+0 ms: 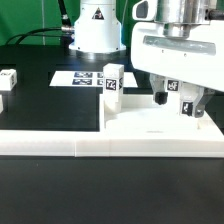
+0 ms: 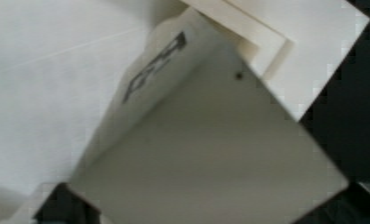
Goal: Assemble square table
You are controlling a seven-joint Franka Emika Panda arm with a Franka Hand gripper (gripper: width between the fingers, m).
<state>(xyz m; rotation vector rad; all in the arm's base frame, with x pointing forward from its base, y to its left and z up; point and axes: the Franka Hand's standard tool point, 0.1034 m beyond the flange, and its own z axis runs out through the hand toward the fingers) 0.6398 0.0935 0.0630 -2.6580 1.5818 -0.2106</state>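
The square tabletop point(image 1: 150, 128), a thick white slab, lies flat behind the low white wall. One white tagged leg point(image 1: 111, 84) stands upright at the slab's corner nearest the exterior view's left. My gripper point(image 1: 185, 104) is over the slab's right part, opening around another white tagged leg point(image 1: 189, 101) there. In the wrist view this leg point(image 2: 208, 150) fills most of the picture, with its tag on one side face and the white slab point(image 2: 57, 60) behind it. My fingertips show on either side of it.
A long low white wall point(image 1: 100, 146) runs along the front. The marker board point(image 1: 82, 76) lies on the black table behind the slab. Two more white tagged legs point(image 1: 9, 78) sit at the exterior view's left edge. The robot base point(image 1: 95, 30) stands at the back.
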